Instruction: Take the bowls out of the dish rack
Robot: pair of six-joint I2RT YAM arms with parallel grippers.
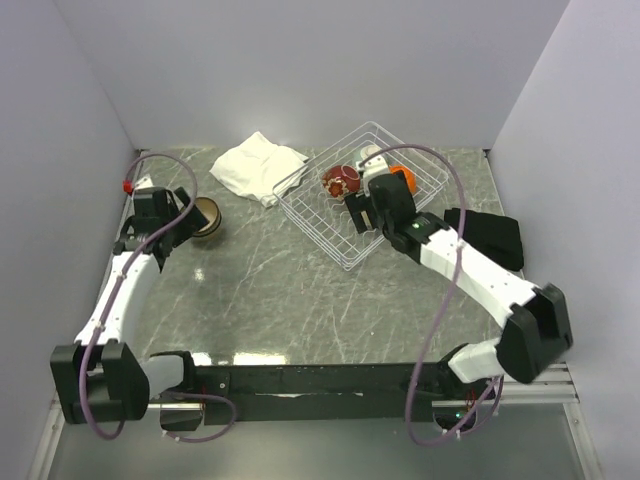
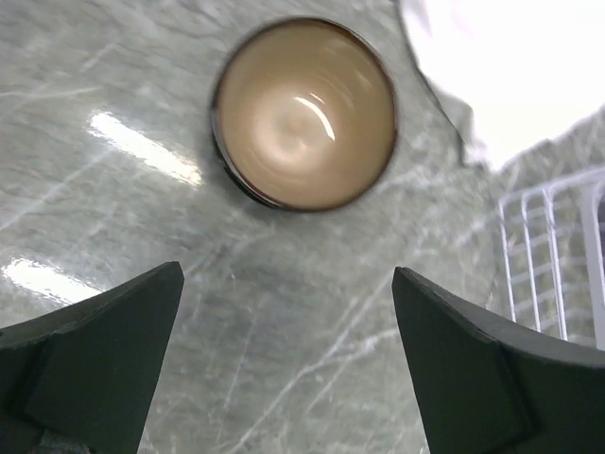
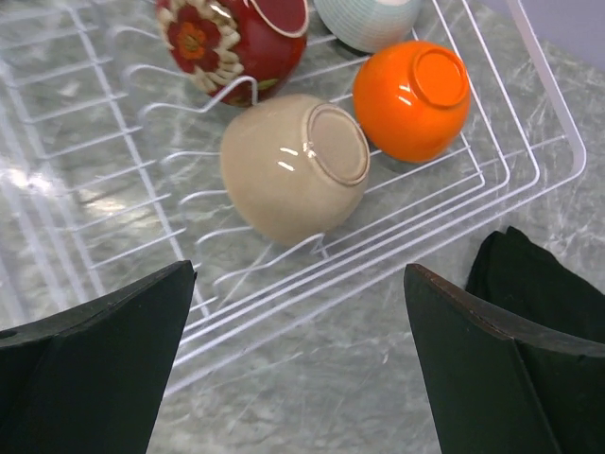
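Note:
The white wire dish rack (image 1: 320,228) stands at the back right of the table. In the right wrist view the rack (image 3: 95,142) holds a red floral bowl (image 3: 232,38), a pale bowl (image 3: 369,19), an orange bowl (image 3: 413,99) and a beige bowl (image 3: 293,165), the last two bottom-up on their sides. My right gripper (image 3: 301,284) is open and empty, above the rack, in front of the beige bowl. A tan bowl (image 2: 302,112) stands upright on the table at the left. My left gripper (image 2: 288,284) is open and empty, just short of it.
A folded white cloth (image 1: 257,167) lies left of the rack, near the tan bowl (image 1: 207,215). A black cloth (image 1: 490,235) lies right of the rack and shows by my right finger (image 3: 539,284). White walls close in the table on three sides.

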